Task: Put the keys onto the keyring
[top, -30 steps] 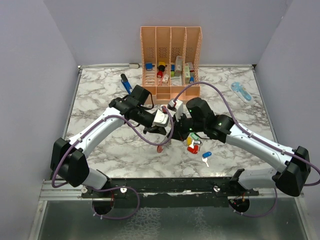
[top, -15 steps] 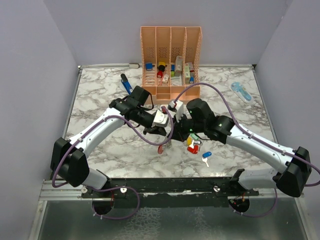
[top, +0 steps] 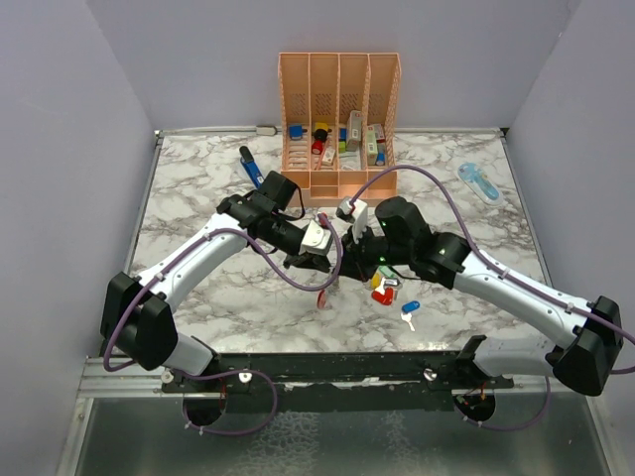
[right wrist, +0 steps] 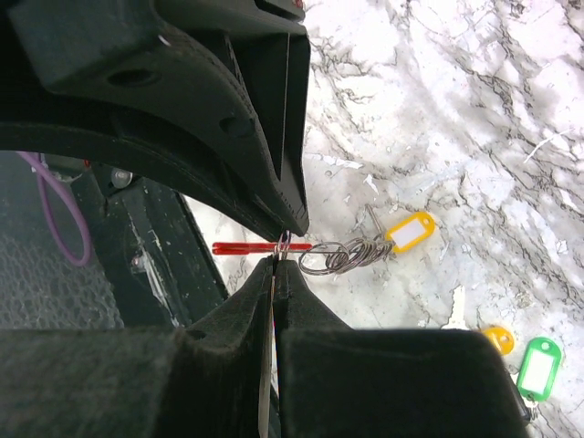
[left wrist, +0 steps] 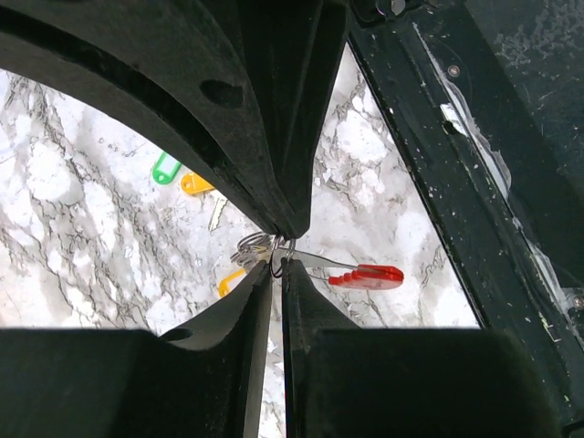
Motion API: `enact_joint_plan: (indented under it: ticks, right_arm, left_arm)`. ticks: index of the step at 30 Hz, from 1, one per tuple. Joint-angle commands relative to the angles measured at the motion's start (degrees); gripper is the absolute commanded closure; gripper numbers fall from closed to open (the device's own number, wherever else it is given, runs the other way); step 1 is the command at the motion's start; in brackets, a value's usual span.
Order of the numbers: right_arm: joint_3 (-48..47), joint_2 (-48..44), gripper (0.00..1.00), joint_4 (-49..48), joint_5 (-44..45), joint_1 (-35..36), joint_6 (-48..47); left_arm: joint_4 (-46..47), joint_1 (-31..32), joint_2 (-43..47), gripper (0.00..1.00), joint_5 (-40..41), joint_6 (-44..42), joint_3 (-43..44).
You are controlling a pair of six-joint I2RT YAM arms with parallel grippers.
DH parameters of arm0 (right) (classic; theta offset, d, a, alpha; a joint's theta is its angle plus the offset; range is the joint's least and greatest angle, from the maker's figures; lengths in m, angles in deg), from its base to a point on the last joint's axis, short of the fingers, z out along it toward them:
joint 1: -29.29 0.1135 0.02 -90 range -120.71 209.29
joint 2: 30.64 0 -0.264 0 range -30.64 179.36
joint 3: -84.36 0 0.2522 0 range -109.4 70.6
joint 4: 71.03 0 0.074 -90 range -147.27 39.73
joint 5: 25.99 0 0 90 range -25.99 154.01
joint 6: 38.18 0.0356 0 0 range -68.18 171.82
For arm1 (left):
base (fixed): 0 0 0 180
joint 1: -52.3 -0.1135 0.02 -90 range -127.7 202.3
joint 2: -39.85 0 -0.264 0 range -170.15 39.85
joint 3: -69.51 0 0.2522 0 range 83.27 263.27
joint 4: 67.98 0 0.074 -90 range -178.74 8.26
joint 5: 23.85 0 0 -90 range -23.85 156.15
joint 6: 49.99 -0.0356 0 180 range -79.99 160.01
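On the marble bench, your two arms lean in from the near corners and meet at the middle. A tall orange rack stands at the far edge with small coloured items in its slots. Your left arm and your right arm bring their wrists almost together. A pale-blue gadget lies at the far right, well apart. A dark-blue pen lies just left of the rack.

The right tool is clenched on the keyring, gripping where the red strap joins the silver ring. The left tool has its tips around the same junction with only a sliver between them. You cannot tell whether it is gripping or has let go. Seen from the right wrist, the strap sticks out to one side of the fingertips and the ring coils out to the other. A yellow-tagged key sits against the ring's far end; whether it is threaded on is unclear.

The other keys lie loose on the bench just right of the tools. Among them are a green tag, an orange head, a red key and a blue-headed white key nearest you.
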Motion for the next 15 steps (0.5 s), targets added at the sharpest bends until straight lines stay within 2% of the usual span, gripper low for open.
enact_joint_plan:
  ticks: [1, 12, 15]
  right_arm:
    - [-0.3, -2.3, 0.99, -5.8, -0.2, -0.1, -0.3]
    - [-0.1, -1.8, 0.99, -6.6, -1.5, -0.1, -0.6]
    - [0.5, -2.1, 0.99, -7.0, -1.4, -0.1, -0.5]
  left_arm:
    - [-2.6, 0.2, -1.3, 0.87, -1.5, -1.6, -0.2]
    - [-1.0, 0.5, -1.7, 0.88, -2.4, 0.0, 0.6]
    - [-1.1, 0.5, -1.8, 0.95, -2.5, 0.2, 0.8]
